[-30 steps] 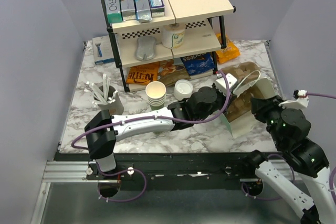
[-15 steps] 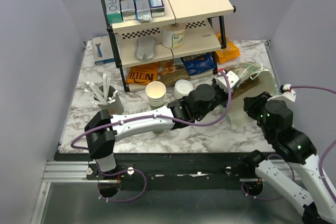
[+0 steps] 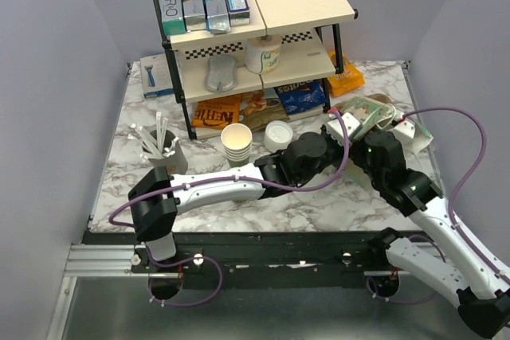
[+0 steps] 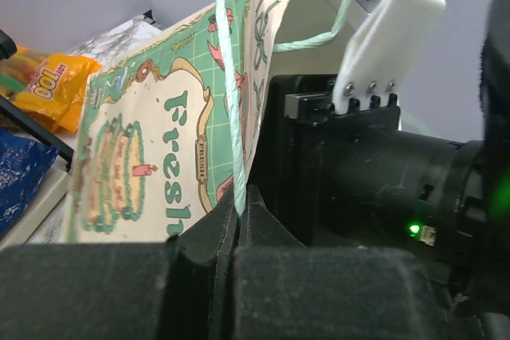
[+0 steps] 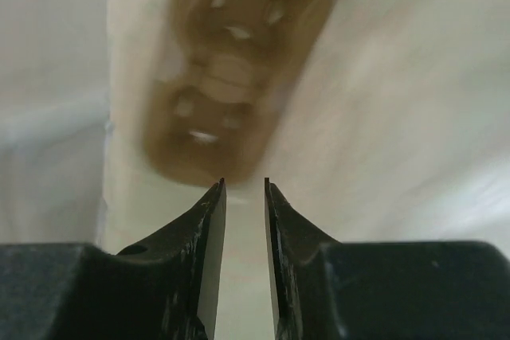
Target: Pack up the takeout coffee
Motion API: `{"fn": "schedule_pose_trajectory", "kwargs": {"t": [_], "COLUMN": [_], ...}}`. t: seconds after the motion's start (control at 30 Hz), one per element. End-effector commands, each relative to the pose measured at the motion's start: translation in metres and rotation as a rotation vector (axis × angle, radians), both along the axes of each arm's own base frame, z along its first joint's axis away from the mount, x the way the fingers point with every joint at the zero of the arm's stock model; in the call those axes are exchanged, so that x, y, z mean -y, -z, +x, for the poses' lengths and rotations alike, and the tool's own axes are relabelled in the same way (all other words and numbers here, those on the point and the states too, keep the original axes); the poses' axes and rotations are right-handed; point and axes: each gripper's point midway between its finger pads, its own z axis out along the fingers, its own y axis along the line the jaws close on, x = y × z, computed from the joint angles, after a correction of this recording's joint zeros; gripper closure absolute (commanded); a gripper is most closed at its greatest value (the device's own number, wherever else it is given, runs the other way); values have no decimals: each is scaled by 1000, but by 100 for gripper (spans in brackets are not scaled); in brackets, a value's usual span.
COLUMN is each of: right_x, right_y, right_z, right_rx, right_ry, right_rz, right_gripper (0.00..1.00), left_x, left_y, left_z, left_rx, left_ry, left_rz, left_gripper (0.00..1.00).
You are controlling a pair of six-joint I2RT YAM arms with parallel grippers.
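Observation:
The takeout coffee (image 3: 279, 134), a small cup with a round white lid, stands on the table beside the stack of lidless cups (image 3: 237, 143); no gripper touches it. The green printed paper bag (image 3: 362, 109) is right of it and fills the left wrist view (image 4: 151, 157). My left gripper (image 4: 239, 197) is shut on the bag's pale green cord handle (image 4: 231, 93). My right gripper (image 5: 243, 185) is inside the bag, jaws slightly apart and empty, just above the blurred brown cup carrier (image 5: 231, 77). In the top view the bag hides its fingers.
A two-level shelf (image 3: 255, 29) at the back holds boxes and a printed cup (image 3: 264, 55). Snack bags (image 3: 299, 97) lie under it. A grey holder of white sticks (image 3: 163, 149) stands at the left. My left arm (image 3: 223, 185) stretches across the table's middle.
My right arm swung left and forward, and its gripper went into the bag's mouth. The bag went from standing open to tipped over more, its green print now facing up. My left gripper kept hold of the handle.

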Motion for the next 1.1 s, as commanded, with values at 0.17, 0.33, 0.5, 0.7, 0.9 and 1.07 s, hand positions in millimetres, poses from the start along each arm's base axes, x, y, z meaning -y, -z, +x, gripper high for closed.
{"fn": "schedule_pose_trajectory", "kwargs": {"t": [0.17,0.33,0.5,0.7,0.9,1.07], "right_x": [8,21,11,3,-4,-6], "right_y": [-78,-110,-162,-188,-181,-173], "right_z": [-39,-76,-88,-88,-74,-69], "right_rx": [170,232,427,502,443,425], "right_ry": [-151,-252,-366,-399,-395,-393], "right_rz": [15,-40,-31,0,-15,-22], "right_gripper": [48,35,12,0,0,0], "left_x": [-21,-28,-41,-73,-79,-81], "left_y": [-41,-40,-27,13,34,53], "left_z": [11,19,7,-1,-8,9], "left_rx": [-73,-136,-243,-385,-470,-462], "left_ry": [-91,-92,-4,47,145,96], "left_rz": [-57,-22,99,233,290,315], "left_gripper": [100,100,100,100,100,86]}}
